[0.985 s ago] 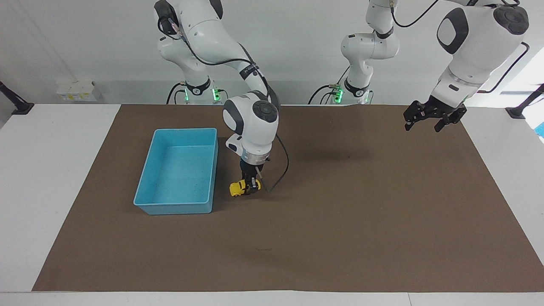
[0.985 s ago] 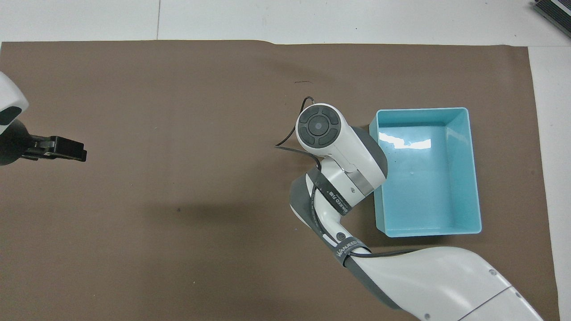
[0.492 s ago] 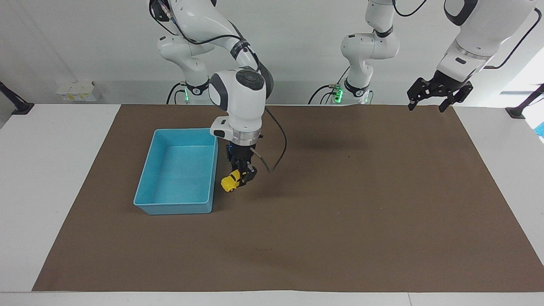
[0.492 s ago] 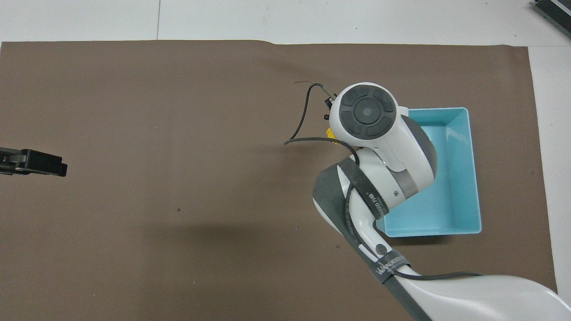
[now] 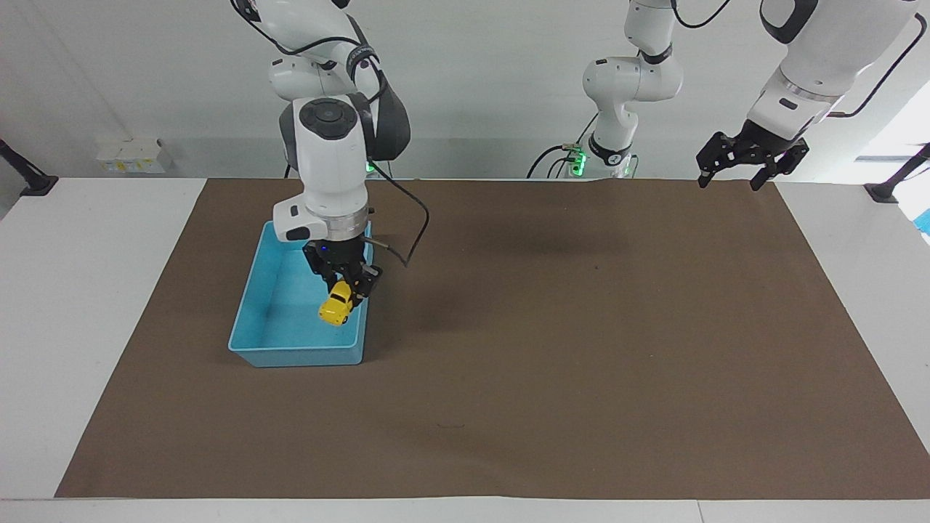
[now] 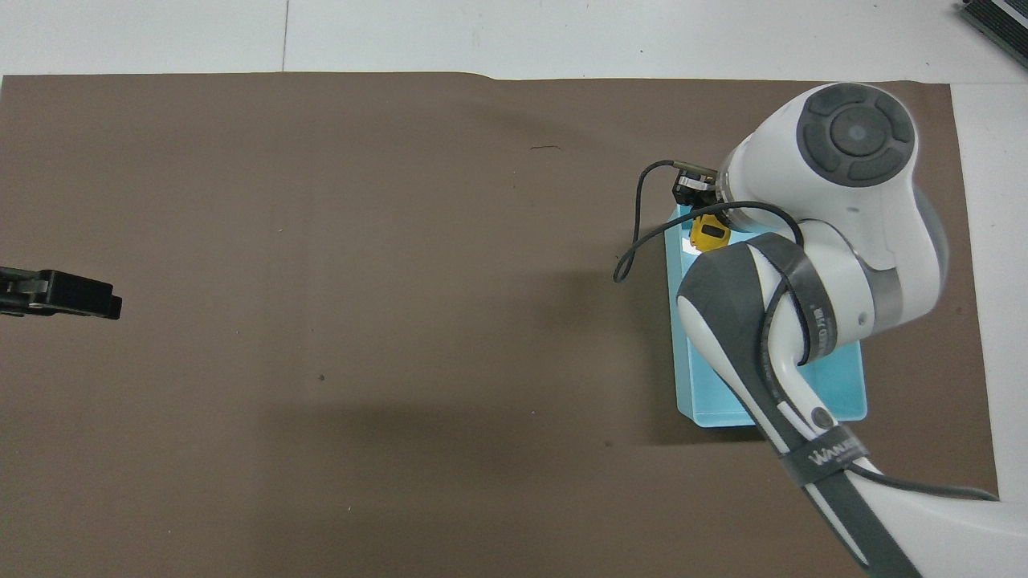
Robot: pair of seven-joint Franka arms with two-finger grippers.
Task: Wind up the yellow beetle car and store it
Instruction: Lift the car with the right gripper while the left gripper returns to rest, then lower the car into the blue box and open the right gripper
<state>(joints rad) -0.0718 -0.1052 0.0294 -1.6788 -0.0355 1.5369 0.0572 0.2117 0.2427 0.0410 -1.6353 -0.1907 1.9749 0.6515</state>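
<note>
The yellow beetle car [image 5: 336,306] hangs nose-down in my right gripper [image 5: 350,285], which is shut on it and holds it in the air over the blue bin [image 5: 294,357], above the bin's corner away from the robots, toward the table's middle. In the overhead view the car [image 6: 710,234] peeks out from under the right wrist, just inside the bin's rim [image 6: 843,385]. The rest of the bin shows nothing in it where I can see. My left gripper [image 5: 748,165] is open and empty, raised over the mat's left side in the overhead view, and waits.
A brown mat [image 5: 581,363] covers most of the white table. The right arm's black cable [image 5: 407,240] loops beside the wrist. The right arm covers much of the bin in the overhead view.
My right gripper has lifted the car off the mat beside the bin and carried it up and over the bin's rim. The left gripper rose and then stayed still.
</note>
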